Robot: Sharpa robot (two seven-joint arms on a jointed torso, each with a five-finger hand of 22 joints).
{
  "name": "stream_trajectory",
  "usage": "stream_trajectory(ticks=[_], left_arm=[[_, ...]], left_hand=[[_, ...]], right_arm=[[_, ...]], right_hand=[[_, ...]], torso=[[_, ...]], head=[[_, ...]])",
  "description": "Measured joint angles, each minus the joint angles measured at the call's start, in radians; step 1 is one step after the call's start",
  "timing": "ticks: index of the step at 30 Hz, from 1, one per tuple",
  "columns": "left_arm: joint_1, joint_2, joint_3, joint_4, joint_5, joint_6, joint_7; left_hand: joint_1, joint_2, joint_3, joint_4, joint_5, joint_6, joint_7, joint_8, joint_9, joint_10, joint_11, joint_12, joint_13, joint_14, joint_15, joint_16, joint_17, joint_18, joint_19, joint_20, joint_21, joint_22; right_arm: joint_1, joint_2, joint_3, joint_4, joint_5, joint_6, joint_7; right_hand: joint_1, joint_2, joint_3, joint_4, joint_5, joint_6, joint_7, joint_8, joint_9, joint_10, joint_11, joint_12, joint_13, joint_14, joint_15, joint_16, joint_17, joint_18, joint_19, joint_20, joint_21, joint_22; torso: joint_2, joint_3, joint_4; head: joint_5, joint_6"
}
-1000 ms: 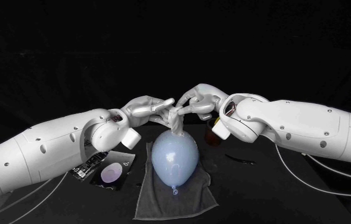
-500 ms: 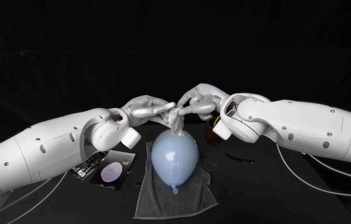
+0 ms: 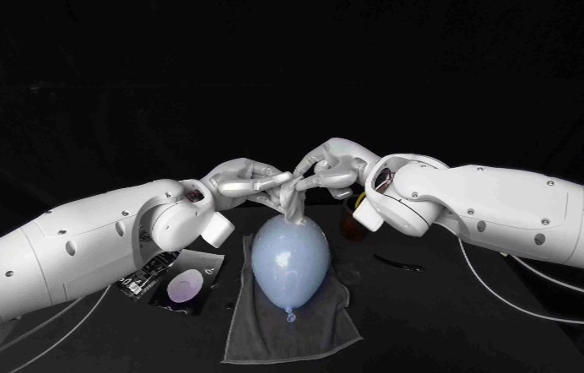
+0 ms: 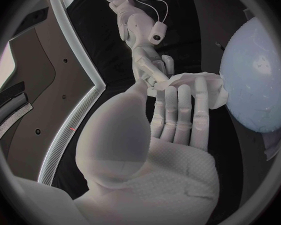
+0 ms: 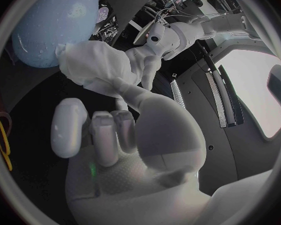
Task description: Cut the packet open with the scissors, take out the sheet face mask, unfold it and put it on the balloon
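A pale blue balloon [image 3: 289,257] lies on a grey towel [image 3: 292,335] in the middle of the table. Just above its far end hangs the white sheet face mask [image 3: 294,206], still folded and bunched. My left hand [image 3: 248,181] and right hand [image 3: 328,169] meet there, and only the right pinches the mask's upper part. The left wrist view shows my left hand [image 4: 175,117] with fingertips on the crumpled mask [image 4: 200,87] beside the balloon [image 4: 256,80]. In the right wrist view my right hand [image 5: 109,130] holds the mask [image 5: 93,67] near the balloon [image 5: 53,22].
The opened packet [image 3: 182,285] lies flat to the left of the towel, under my left arm. Yellow-handled scissors [image 5: 0,140] stand in a brown cup by my right arm. A small dark strip [image 3: 399,263] rests to the right of the towel.
The fingers of both hands have hardly moved at the mask. The balloon, towel and packet have not moved.
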Motion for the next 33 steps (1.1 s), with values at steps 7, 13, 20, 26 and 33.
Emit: stream_trajectory(ticks=[7, 13, 20, 26, 33], left_arm=[[0.000, 0.000, 0.000, 0.000, -0.005, 0.000, 0.000], [0.000, 0.000, 0.000, -0.001, -0.006, 0.000, 0.001], [0.000, 0.000, 0.000, -0.001, -0.007, 0.001, 0.002], [0.000, 0.000, 0.000, -0.001, -0.007, 0.001, 0.004], [0.000, 0.000, 0.000, -0.001, -0.004, 0.000, 0.007]], left_hand=[[0.057, 0.041, 0.024, -0.001, 0.000, 0.012, -0.013, 0.000, -0.006, 0.009, -0.009, -0.005, -0.008, 0.006, -0.005, 0.000, -0.005, -0.006, 0.004, -0.004, -0.006, -0.003], [0.128, 0.067, 0.085, -0.018, 0.000, 0.027, -0.019, 0.000, -0.013, 0.015, -0.015, -0.028, -0.021, 0.009, -0.009, 0.000, -0.012, -0.007, 0.011, -0.004, -0.006, -0.003], [0.150, 0.071, 0.153, -0.039, -0.001, 0.035, -0.020, 0.013, -0.016, 0.031, -0.016, -0.048, -0.035, 0.012, -0.012, -0.005, -0.021, -0.007, 0.015, -0.008, -0.006, -0.003], [0.150, 0.071, 0.216, -0.047, -0.007, 0.027, -0.012, 0.032, -0.001, 0.052, -0.020, -0.063, -0.046, 0.029, -0.015, -0.019, -0.034, -0.007, 0.020, -0.013, -0.001, 0.003], [0.128, 0.070, 0.272, -0.050, -0.004, 0.024, -0.010, 0.048, 0.013, 0.065, -0.020, -0.063, -0.046, 0.041, -0.019, -0.023, -0.041, -0.007, 0.021, -0.014, 0.012, 0.010]], right_arm=[[0.000, 0.001, 0.000, 0.001, 0.000, 0.001, 0.000], [0.000, 0.001, 0.000, 0.003, 0.000, 0.001, 0.000], [0.000, 0.003, 0.000, 0.001, 0.000, 0.001, 0.000], [0.000, 0.003, 0.000, 0.000, 0.000, 0.001, 0.000], [0.000, 0.003, 0.000, -0.002, -0.001, 0.001, 0.000]], right_hand=[[-0.004, -0.004, 0.003, -0.003, 0.000, 0.001, -0.004, 0.002, 0.000, 0.000, 0.000, 0.000, 0.000, 0.000, 0.000, -0.001, 0.001, 0.000, 0.000, 0.000, 0.000, -0.001], [-0.004, -0.004, 0.003, -0.003, 0.000, 0.004, 0.000, 0.006, 0.000, 0.000, 0.000, 0.000, 0.000, 0.000, 0.000, -0.001, 0.001, 0.000, 0.000, 0.000, 0.000, -0.001], [-0.004, -0.004, 0.006, 0.000, 0.000, 0.004, 0.000, 0.006, 0.001, 0.000, 0.000, 0.000, 0.001, 0.000, 0.000, -0.002, 0.001, 0.000, 0.000, 0.000, -0.001, 0.000], [-0.004, -0.004, 0.006, 0.000, 0.000, 0.004, 0.000, 0.005, 0.002, 0.000, 0.000, 0.000, 0.000, 0.000, 0.000, 0.000, 0.000, 0.000, -0.002, 0.002, -0.001, 0.000], [-0.008, -0.008, 0.008, -0.003, 0.003, 0.004, 0.000, 0.003, 0.003, 0.000, 0.000, -0.001, 0.000, 0.000, 0.000, 0.000, 0.000, 0.000, -0.002, 0.002, -0.001, 0.000]], torso=[[0.000, 0.0000, 0.0002], [0.000, 0.0007, -0.0002], [0.000, 0.0007, -0.0004], [0.000, 0.0009, -0.0004], [0.000, 0.0007, -0.0003]], head=[[-0.001, 0.000], [0.000, 0.000], [0.000, 0.001], [0.000, 0.001], [-0.001, -0.002]])
